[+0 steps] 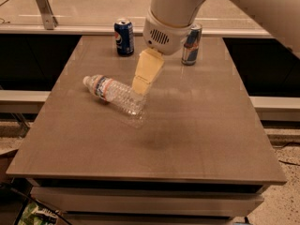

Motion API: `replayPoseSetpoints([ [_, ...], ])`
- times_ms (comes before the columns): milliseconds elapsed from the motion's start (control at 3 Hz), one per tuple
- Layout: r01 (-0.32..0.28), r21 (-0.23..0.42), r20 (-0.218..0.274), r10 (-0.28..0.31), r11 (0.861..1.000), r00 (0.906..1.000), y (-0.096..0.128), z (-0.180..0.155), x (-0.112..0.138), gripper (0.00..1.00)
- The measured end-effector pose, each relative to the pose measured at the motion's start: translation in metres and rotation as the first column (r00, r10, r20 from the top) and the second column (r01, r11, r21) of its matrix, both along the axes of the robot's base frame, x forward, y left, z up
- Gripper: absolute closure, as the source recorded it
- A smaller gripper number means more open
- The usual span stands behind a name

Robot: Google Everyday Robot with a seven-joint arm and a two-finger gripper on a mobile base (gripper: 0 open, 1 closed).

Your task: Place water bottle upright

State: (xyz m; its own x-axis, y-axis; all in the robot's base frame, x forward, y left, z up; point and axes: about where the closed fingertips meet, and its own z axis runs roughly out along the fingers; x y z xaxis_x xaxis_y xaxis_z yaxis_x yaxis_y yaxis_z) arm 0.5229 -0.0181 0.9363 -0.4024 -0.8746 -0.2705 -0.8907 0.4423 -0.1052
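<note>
The water bottle point(114, 94) lies on its side on the brown table point(187, 139), left of centre, its white cap pointing to the far left and its base toward the middle. It is clear ribbed plastic with a white, red and blue label band near the cap. My gripper point(140, 85) hangs from the white arm, its cream-coloured fingers pointing down and left. Its tip is just above the base end of the bottle, on the bottle's right side. It holds nothing that I can see.
A dark blue soda can point(124, 37) stands upright at the back of the table. A slim blue-silver energy drink can point(191, 44) stands to its right, partly behind my arm. A glass barrier runs behind the table.
</note>
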Motion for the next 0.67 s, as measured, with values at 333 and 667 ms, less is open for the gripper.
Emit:
replayPoseSetpoints([
  [333,-0.01,-0.012,-0.033,0.01,1.0,0.9994,0.017,-0.019,0.004,0.0],
  [667,-0.028,-0.048,-0.073,0.024,0.998,0.9971,0.036,-0.038,0.007,0.0],
])
